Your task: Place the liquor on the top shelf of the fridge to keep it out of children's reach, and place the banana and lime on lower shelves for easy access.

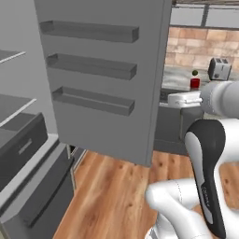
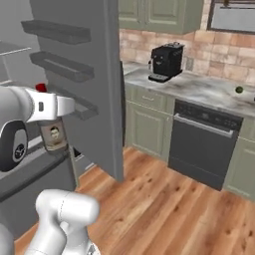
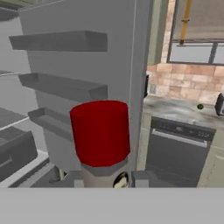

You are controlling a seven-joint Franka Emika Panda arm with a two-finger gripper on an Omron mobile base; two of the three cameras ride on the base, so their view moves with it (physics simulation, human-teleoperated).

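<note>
wood floor (image 2: 164,199), fridge (image 1: 107,79) door open

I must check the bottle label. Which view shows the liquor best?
The right base view: the liquor shows its body and pale label. The hand view shows mostly its red cap; the left base view, just the cap's top.

The open fridge (image 1: 28,154) door carries 3 door bins (image 1: 93,100), stacked one above another. Inside it, 2 flat shelf boards (image 1: 14,105) show, and 1 boxy drawer (image 1: 21,144) below them. There is 1 liquor (image 3: 101,140) bottle with 1 red cap. On the counter (image 2: 209,92) stand 1 coffee machine (image 2: 166,61) and 1 toaster (image 1: 219,69), with 1 lime (image 2: 239,90). 1 dishwasher (image 2: 201,144) sits under it.
</note>
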